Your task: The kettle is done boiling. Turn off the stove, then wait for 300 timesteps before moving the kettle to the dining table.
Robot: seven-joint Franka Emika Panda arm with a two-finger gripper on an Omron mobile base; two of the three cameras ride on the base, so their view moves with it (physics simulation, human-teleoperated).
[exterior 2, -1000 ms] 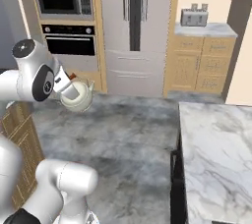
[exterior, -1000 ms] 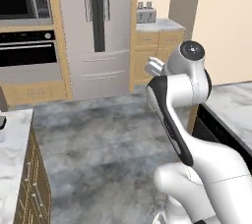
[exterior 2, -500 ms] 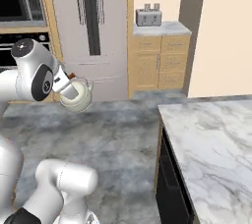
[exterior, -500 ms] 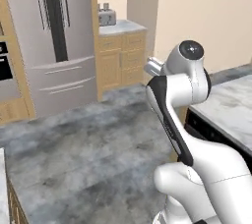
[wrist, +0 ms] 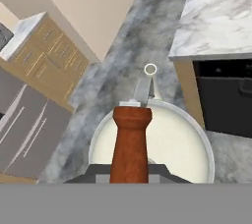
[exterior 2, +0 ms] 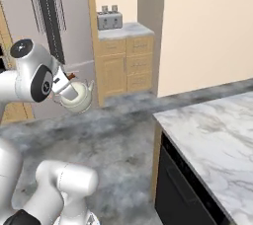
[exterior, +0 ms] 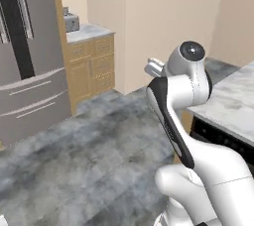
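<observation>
Reddish-brown wood of the kettle's (exterior 2: 77, 96) handle bar (wrist: 130, 142) sits clamped between the closed fingers of the gripper (exterior 2: 68, 83), so the cream-white pot hangs in the air below the hand, above the grey floor (exterior 2: 123, 130). Off to the right lies a marbled white counter (exterior 2: 212, 135). Farther back stand wooden cabinets (exterior 2: 121, 66) with a toaster (exterior 2: 109, 18) on top.

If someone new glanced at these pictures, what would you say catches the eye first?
Probably the cream kettle hanging in mid-air over the grey floor, carried by the white arm with the jaws shut on its brown wooden handle. Next, the big marbled table to the right of the kettle in the right base view, and the toaster on the far wooden cabinet.
</observation>
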